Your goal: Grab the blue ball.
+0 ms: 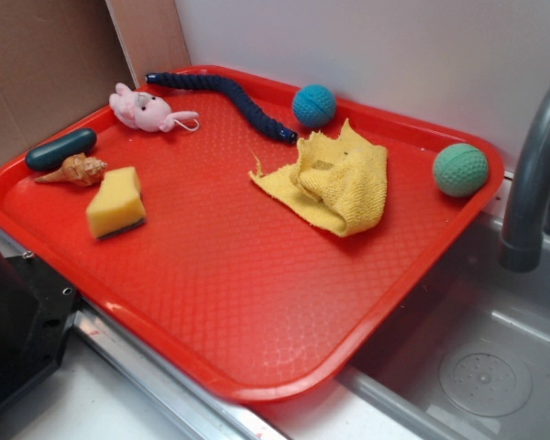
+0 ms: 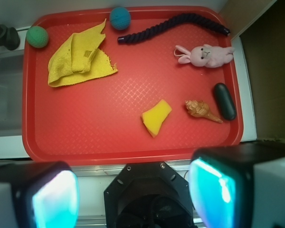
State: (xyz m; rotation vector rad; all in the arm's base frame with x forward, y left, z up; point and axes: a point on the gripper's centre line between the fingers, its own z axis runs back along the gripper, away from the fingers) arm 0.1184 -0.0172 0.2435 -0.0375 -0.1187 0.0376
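The blue ball sits untouched at the tray's far edge, just beside the dark rope's end. The hand hangs well back — wide, empty — so the whole grab remains.

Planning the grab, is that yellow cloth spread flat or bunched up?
Bunched up: the yellow cloth lies in overlapping folds on the red tray, one frayed corner sticking out.

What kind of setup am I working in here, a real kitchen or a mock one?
Probably a toy or mock kitchen sink station: a grey faucet over a sink basin with a drain, and a red tray of small props such as the blue ball resting partly over it.
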